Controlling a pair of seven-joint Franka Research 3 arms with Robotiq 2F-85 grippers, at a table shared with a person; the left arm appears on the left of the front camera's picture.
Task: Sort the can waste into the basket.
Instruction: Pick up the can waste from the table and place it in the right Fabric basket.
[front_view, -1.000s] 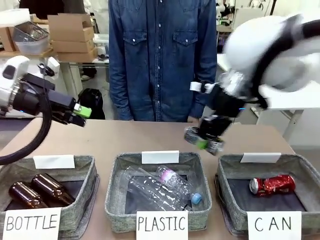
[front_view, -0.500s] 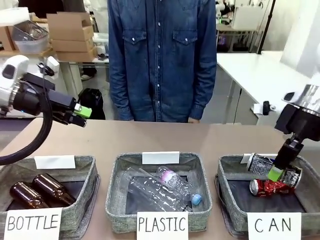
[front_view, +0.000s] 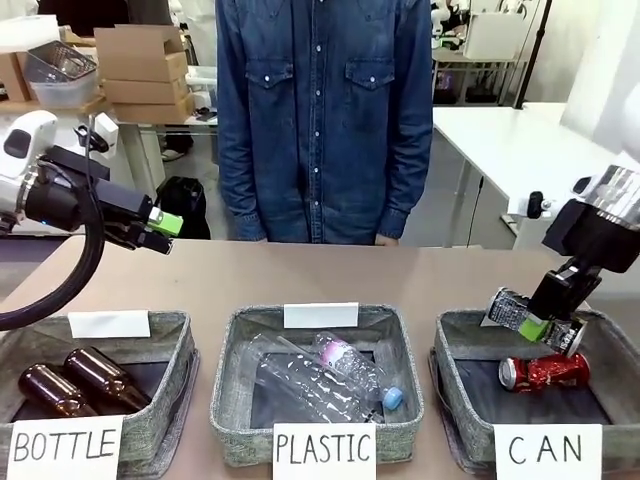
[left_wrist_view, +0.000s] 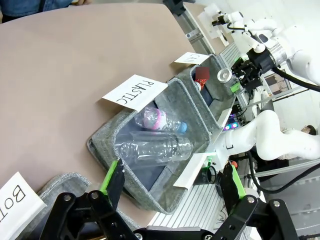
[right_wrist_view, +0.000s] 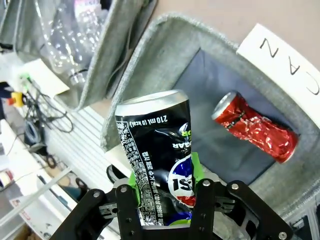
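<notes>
A black can (front_view: 520, 315) with yellow-green markings hangs tilted over the basket (front_view: 612, 335) labelled "CAN", with my right gripper (front_view: 537, 328) shut on it. In the right wrist view the green pads (right_wrist_view: 134, 181) press both sides of this black can (right_wrist_view: 155, 145), above the basket (right_wrist_view: 165, 40). A dented red can (front_view: 546, 370) lies on the basket's dark floor, and the right wrist view finds that red can (right_wrist_view: 255, 127) beside the black one. My left gripper (front_view: 165, 224) hovers open and empty at the far left, above the table. Its fingers (left_wrist_view: 114, 175) stand wide apart.
Brown glass bottles (front_view: 75, 380) lie in the "BOTTLE" bin (front_view: 165, 330) at left; clear plastic bottles (front_view: 320, 375) lie in the middle "PLASTIC" bin (front_view: 235, 330). A person in a denim shirt (front_view: 320, 110) stands at the far side. Bare brown tabletop (front_view: 300, 275) lies behind the bins.
My right arm swung from the table's middle to the right with the black can, over the "CAN" basket, then rose slightly as the can tilted. The left arm stayed still.
</notes>
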